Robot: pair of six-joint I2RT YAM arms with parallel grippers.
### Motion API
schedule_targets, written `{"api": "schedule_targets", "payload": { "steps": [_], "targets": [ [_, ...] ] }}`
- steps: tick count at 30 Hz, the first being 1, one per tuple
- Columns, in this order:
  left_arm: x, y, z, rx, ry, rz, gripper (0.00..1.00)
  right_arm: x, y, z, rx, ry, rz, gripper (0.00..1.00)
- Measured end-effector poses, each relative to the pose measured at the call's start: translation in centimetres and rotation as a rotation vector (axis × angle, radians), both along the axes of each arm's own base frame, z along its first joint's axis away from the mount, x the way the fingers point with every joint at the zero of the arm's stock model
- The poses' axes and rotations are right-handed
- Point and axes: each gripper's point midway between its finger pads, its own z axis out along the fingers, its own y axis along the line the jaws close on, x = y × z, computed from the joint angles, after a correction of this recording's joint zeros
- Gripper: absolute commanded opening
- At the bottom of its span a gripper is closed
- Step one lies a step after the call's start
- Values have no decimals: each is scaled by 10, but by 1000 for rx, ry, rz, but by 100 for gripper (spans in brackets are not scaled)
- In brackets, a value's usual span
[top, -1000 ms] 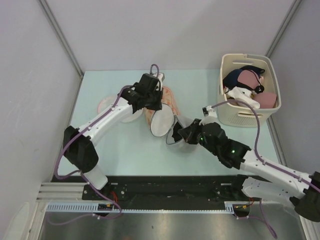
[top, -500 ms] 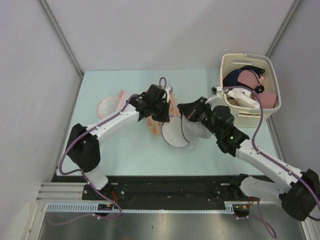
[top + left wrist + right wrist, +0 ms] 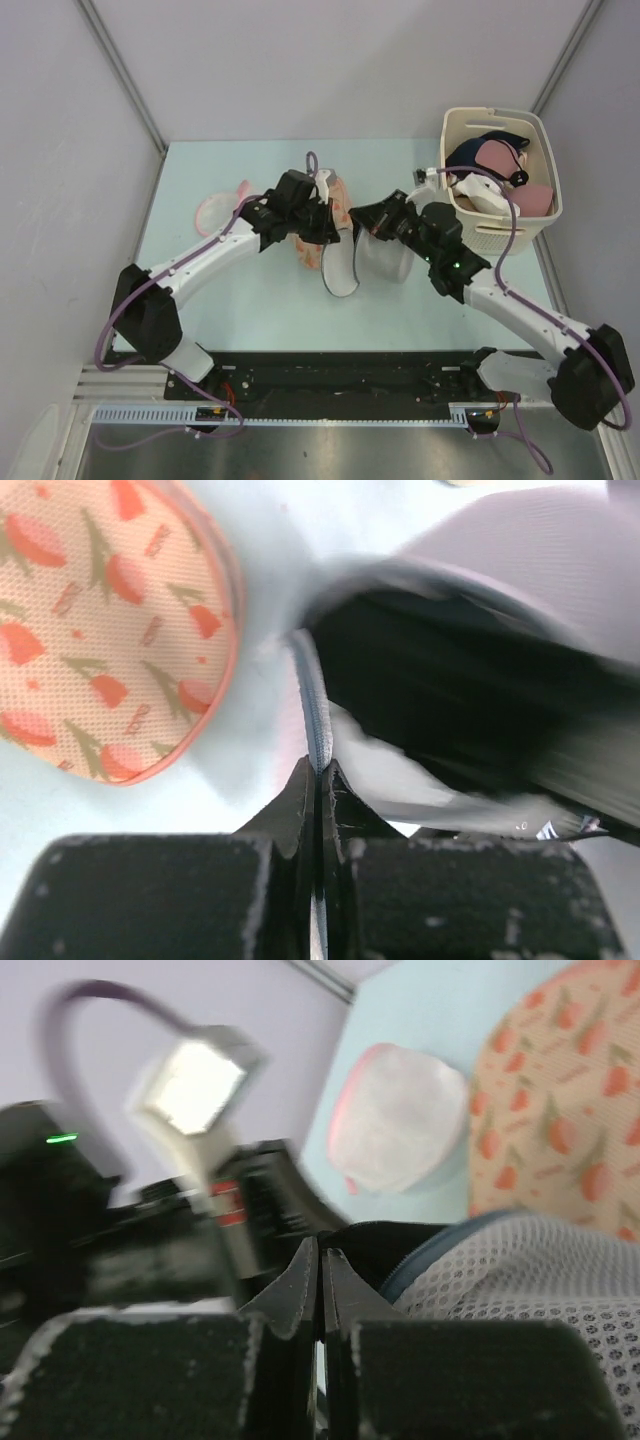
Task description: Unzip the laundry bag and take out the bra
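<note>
Pale green tabletop [image 3: 250,300] is spreading out between plain grey walls [image 3: 60,150], with both arms reaching over its middle. Closest in, the laundry bag [image 3: 385,262] is hanging open between the two grippers, its dark inside gaping. The left gripper [image 3: 318,765] is clamping its tips hard on the bag's zipper edge [image 3: 312,705], and the right gripper [image 3: 320,1250] is pinching just as tightly on the mesh rim at its own tips. Just past the left gripper's tips and off to their left, a rounded peach mesh pouch with a carrot print is lying on the table outside the bag. Farther out on that same side, a pink-rimmed pale cup [image 3: 213,212] is lying flat, well apart. Behind the right gripper's wrist, a cream basket [image 3: 470,235] is holding a heap of garments [image 3: 490,160].
</note>
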Motion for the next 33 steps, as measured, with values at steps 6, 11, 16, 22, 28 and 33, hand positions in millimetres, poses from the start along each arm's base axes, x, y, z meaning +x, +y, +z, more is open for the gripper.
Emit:
{"api": "schedule_targets", "payload": {
  "steps": [6, 11, 16, 22, 28, 33],
  "targets": [
    [4, 4, -24, 30, 41, 15, 0, -42, -23, 87, 143, -187, 19, 0],
    [0, 3, -53, 57, 104, 1, 0, -61, -64, 137, 221, -313, -60, 0],
    [-1, 0, -55, 44, 113, -9, 0, -47, -92, 129, 223, -298, -161, 0],
    [1, 3, -57, 60, 110, 6, 0, -11, -107, 57, 154, -130, -249, 0],
    [10, 27, -47, 61, 85, 64, 1, 5, -163, 44, 166, -90, -405, 0],
    [26, 48, -36, 29, 64, 127, 0, -2, -186, 72, 257, -146, -438, 0]
  ]
}}
